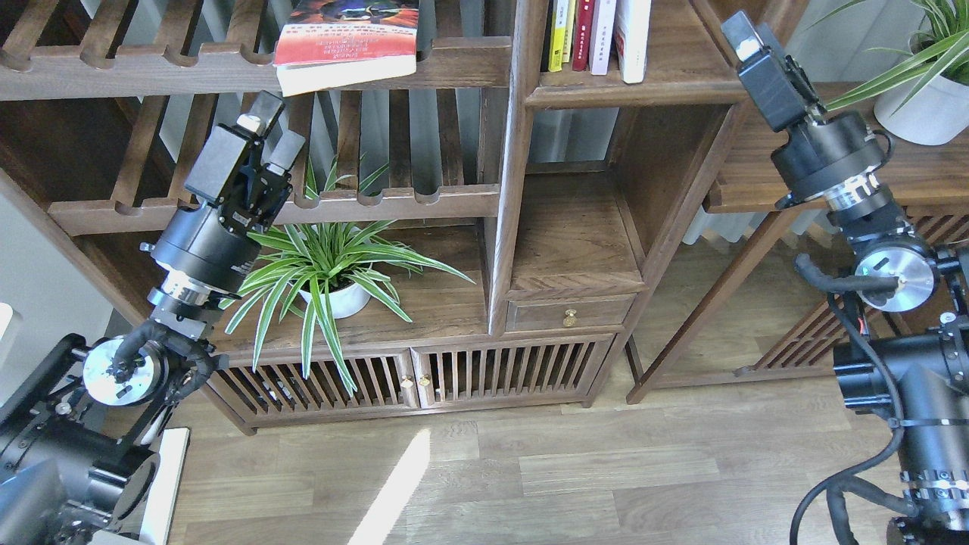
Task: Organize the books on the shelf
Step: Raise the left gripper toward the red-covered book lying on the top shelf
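Observation:
An orange-red illustrated book (347, 38) lies flat on the upper slatted rack, its front edge overhanging the rail. Several thin books stand upright on the solid-plank shelf (674, 85) at the top right: a yellow-spined one (559, 34), a red-spined one (583, 34), a pale lilac-white one (602, 34) and a larger white one (633, 38). My left gripper (274, 135) is empty, below and left of the flat book, in front of the middle slatted rack, fingers slightly apart. My right gripper (743, 39) is raised just right of the shelf's post, seen dark and side-on, holding nothing visible.
A spider plant in a white pot (337, 299) stands on the lower plank under my left gripper. A small drawer with a brass knob (569, 318) sits below an open cubby. A separate stand at the right carries a white plant pot (920, 110). Wood floor lies in front.

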Controlling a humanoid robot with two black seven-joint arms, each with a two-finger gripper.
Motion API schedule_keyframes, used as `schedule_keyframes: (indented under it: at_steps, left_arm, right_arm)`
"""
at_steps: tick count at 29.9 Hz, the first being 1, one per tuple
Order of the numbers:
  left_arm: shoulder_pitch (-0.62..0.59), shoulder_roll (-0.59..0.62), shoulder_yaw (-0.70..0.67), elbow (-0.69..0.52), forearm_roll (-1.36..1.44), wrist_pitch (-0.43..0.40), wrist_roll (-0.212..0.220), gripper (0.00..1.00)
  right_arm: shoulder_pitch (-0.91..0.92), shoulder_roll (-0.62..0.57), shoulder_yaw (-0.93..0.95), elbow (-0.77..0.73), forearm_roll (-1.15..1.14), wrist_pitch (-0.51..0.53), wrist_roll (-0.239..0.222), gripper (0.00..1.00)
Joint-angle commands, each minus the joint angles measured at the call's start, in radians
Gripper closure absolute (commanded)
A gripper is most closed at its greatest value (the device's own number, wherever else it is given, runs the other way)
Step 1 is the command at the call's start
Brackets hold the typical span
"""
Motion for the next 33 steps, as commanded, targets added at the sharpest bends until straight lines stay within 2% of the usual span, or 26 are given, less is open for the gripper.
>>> schedule_keyframes:
  at_steps: [1,3,5,13,14,17,20,33]
  left_arm:
    - [-0.036,-0.051,0.004,0.001,0.002,0.000,-0.006,0.04]
    - [-0.039,-0.065,-0.001,-0.005,0.001,0.000,-0.008,0.04]
    - [-0.045,-0.080,-0.007,-0.015,0.001,0.062,-0.015,0.04]
    - [-0.046,-0.126,0.004,-0.038,0.002,0.312,-0.124,0.03]
    - [-0.048,-0.140,0.000,-0.038,0.002,0.338,-0.144,0.03]
    - [-0.080,-0.165,-0.001,-0.036,0.002,0.427,-0.242,0.02]
    - [-0.106,-0.165,0.002,-0.036,0.002,0.463,-0.304,0.02]
    - [-0.135,-0.165,0.037,-0.019,0.004,0.522,-0.321,0.02]
  right_arm:
    - [0.006,0.023,-0.001,0.000,0.003,0.000,0.000,0.03]
    - [0.008,0.027,-0.001,0.000,0.003,0.000,0.000,0.03]
    - [0.008,0.027,-0.001,0.000,0.003,0.000,0.000,0.03]
    - [0.009,0.029,-0.001,0.000,0.004,0.000,0.000,0.03]
    - [0.009,0.033,-0.001,0.000,0.004,0.000,0.000,0.03]
    - [0.014,0.034,-0.001,0.000,0.004,0.000,0.000,0.03]
    - [0.015,0.034,-0.001,0.000,0.004,0.000,0.000,0.03]
    - [0.040,0.032,-0.001,0.000,0.004,0.000,-0.002,0.03]
